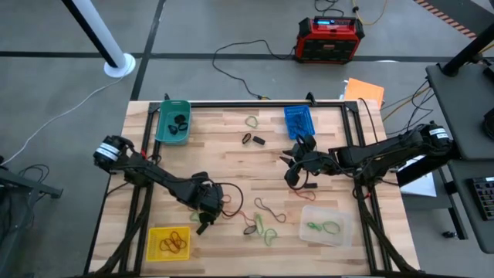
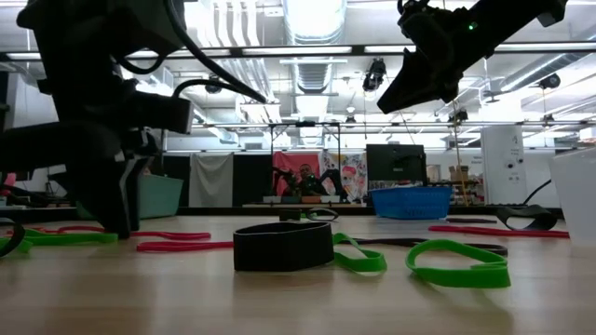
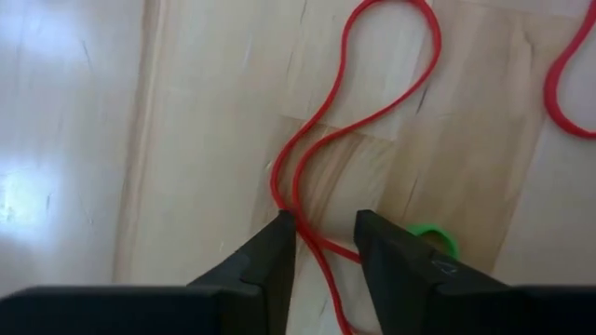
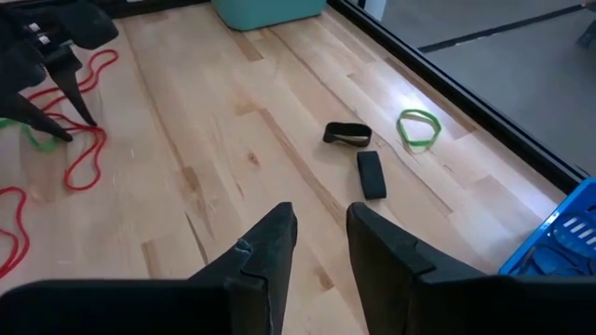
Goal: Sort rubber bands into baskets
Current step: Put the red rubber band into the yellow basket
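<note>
Straddling a red rubber band [image 3: 300,177] on the table [image 1: 231,147], the left gripper [image 3: 324,244] has fingers slightly spread, two strands between them. Right gripper [image 4: 320,244] hangs raised beside the blue basket [image 1: 298,120], fingers parted, empty.

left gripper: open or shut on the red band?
Open. In the left wrist view the left gripper has a gap between its fingers, down at the table, with the red rubber band running between them, not pinched.
</note>
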Robot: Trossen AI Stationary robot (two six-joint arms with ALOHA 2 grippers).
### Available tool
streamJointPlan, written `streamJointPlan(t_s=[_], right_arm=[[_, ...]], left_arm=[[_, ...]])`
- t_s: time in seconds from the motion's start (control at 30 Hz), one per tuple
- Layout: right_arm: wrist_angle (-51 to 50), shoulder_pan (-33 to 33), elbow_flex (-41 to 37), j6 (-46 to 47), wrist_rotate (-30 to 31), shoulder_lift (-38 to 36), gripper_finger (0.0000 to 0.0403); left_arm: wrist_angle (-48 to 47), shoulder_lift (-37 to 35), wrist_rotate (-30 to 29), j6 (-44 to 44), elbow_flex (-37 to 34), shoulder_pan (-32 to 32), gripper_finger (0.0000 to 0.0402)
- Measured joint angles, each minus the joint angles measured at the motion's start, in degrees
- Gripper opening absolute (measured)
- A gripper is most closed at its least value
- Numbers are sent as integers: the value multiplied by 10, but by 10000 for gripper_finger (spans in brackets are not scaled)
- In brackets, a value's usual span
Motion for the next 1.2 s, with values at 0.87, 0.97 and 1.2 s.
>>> streamJointPlan(t_s=[0.87, 0.97, 1.2], right_arm=[[0, 0, 0, -20, 0, 0, 91], [0, 0, 0, -21, 0, 0, 87], [0, 0, 0, -23, 0, 0, 87]], left_arm=[[0, -135, -2, 38, 1, -9, 0], [0, -154, -2, 41, 1, -9, 0], [-8, -158, 45, -57, 1, -7, 1]])
